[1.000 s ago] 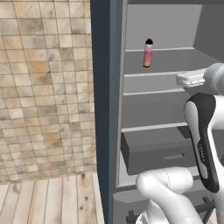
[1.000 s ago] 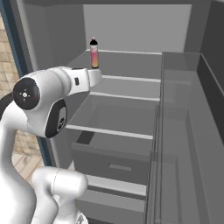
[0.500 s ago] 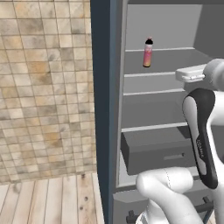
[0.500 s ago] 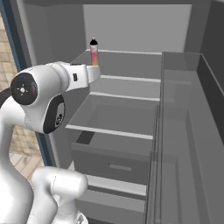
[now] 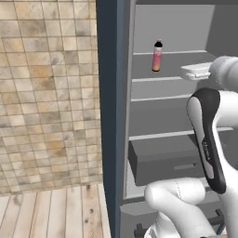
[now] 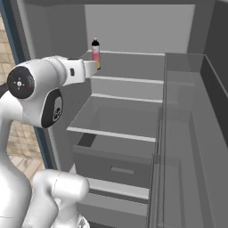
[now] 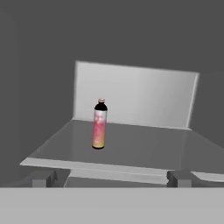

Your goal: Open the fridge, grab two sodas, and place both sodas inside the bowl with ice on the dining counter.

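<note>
The fridge (image 5: 162, 111) stands open, its grey shelves bare except for one soda. That soda (image 5: 157, 56) (image 6: 95, 53) (image 7: 99, 124) is a slim pink-orange bottle with a pink cap above a black neck, upright on the upper shelf (image 7: 140, 148) near its left side. My gripper (image 7: 111, 179) is open, its fingertips (image 7: 43, 179) wide apart in front of the shelf's edge, short of the bottle and a little to its right. Nothing is between them. The white wrist (image 5: 197, 70) (image 6: 82, 70) hovers at upper-shelf height. The bowl and the dining counter are out of view.
The open fridge door (image 6: 187, 147) with its see-through bins stands close on the right. A closed grey drawer (image 5: 162, 158) (image 6: 116, 167) sits under the lower shelves. A tiled wall (image 5: 46, 93) and wooden floor (image 5: 51, 214) lie left of the fridge.
The wrist has risen slightly, still near the level of the upper shelf. The soda has not moved and the gripper has stayed open.
</note>
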Motion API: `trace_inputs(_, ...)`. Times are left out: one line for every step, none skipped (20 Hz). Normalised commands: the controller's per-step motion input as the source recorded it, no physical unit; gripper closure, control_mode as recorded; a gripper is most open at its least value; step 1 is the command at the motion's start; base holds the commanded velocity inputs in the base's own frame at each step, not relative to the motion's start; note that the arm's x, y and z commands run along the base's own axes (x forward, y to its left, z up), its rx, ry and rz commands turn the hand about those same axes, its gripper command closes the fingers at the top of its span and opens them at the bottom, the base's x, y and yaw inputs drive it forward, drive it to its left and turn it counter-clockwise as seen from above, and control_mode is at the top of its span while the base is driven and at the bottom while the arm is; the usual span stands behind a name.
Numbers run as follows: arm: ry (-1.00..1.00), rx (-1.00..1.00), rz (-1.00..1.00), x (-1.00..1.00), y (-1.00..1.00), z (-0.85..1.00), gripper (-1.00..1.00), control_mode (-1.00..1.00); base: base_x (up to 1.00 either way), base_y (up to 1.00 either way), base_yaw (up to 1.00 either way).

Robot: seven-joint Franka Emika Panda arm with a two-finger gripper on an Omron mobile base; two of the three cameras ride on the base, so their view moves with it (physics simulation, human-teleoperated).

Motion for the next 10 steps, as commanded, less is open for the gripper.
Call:
trace_inputs(-0.01,0.03,0.0,0.48,0.18,0.05,-1.0,-1.0,0.0,0.0,0.0)
trace_inputs(-0.01,0.04,0.0,0.51,0.12,0.03,-1.0,-1.0,0.0,0.0,0.0)
trace_inputs(0.0,0.05,0.0,0.55,0.05,0.01,-1.0,-1.0,0.0,0.0,0.0)
trace_inputs(0.0,0.05,0.0,0.49,0.0,0.0,-1.0,-1.0,0.0,0.0,0.0)
trace_inputs(0.0,0.03,0.0,0.41,0.0,0.0,-1.0,-1.0,0.0,0.0,0.0)
trace_inputs(0.0,0.04,0.0,0.41,0.0,0.0,-1.0,-1.0,0.0,0.0,0.0)
trace_inputs(0.0,0.04,0.0,0.4,0.0,0.0,-1.0,-1.0,0.0,0.0,0.0)
trace_inputs(0.05,0.04,-0.03,0.42,0.0,0.0,-1.0,-1.0,0.0,0.0,0.0)
trace_inputs(0.11,0.02,-0.02,0.52,0.0,0.0,-1.0,-1.0,0.0,0.0,0.0)
trace_inputs(0.12,0.02,0.0,0.55,0.0,0.0,-1.0,-1.0,0.0,0.0,0.0)
